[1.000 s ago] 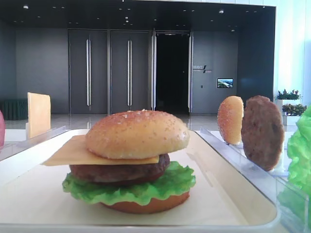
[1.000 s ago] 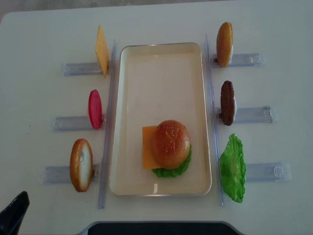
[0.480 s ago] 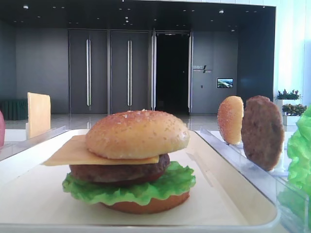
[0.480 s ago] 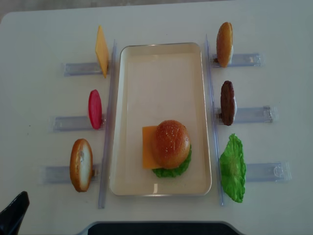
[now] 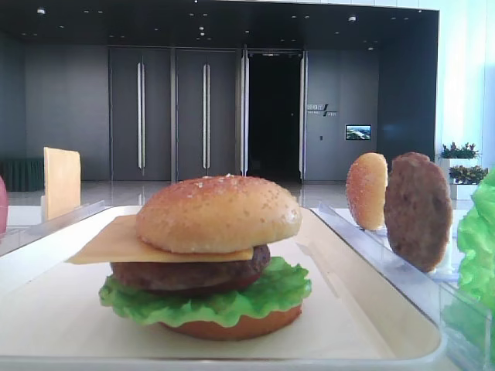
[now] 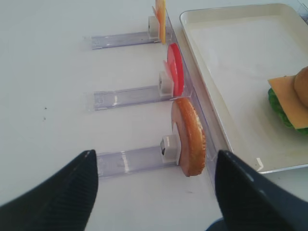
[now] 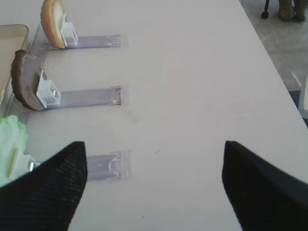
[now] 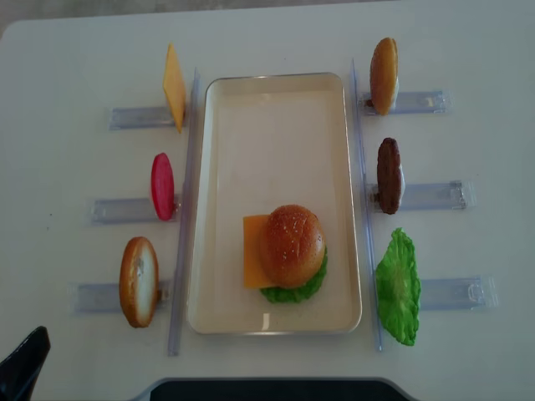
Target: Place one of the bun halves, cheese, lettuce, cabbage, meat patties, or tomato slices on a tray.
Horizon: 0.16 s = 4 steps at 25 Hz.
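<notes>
Tray [image 8: 219,209]: cream-white, lying lengthwise in the middle of the worktop [image 8: 67,67].
Stack on tray: at the near end, a sesame bun half [image 8: 291,245] on top, cheese [image 8: 252,262] jutting out to the left, a meat patty [image 5: 189,275] under that, lettuce [image 5: 205,301] below, another bun half [image 5: 232,327] at the bottom.
Left holders: clear holders with a cheese slice [image 8: 174,87], a red tomato slice [image 8: 162,185] and a spare bun half [image 8: 139,281], each standing on edge.
Right holders: a standing bun half [image 8: 384,75], a standing patty [image 8: 389,175], a lettuce leaf [image 8: 398,286].
Left end effector [image 6: 154,192]: fingers spread wide, holding nothing; the spare bun half stands just ahead between them, the stack off to its right.
Right end effector [image 7: 154,185]: fingers spread wide, holding nothing, over bare worktop; the right holders lie ahead to its left, the tray beyond them.
</notes>
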Available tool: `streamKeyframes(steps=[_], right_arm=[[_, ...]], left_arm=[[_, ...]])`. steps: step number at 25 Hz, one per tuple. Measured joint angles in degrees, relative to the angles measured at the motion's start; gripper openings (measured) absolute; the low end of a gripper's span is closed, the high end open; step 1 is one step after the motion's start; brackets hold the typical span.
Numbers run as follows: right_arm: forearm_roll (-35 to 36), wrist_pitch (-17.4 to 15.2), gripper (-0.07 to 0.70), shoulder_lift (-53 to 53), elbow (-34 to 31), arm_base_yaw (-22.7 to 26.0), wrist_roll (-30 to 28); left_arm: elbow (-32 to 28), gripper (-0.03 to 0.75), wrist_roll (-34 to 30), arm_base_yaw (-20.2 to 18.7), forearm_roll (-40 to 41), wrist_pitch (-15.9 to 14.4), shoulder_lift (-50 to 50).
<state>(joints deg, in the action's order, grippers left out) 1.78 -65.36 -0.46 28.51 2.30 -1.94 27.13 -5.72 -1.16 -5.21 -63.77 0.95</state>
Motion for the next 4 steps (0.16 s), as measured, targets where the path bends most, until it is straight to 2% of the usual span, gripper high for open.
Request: streamKeyframes(steps=[4], right_arm=[[0.00,0.00,0.576,0.00,0.00,0.00,0.00]], left_arm=[[0.00,0.576,0.00,0.00,0.00,0.00,0.00]])
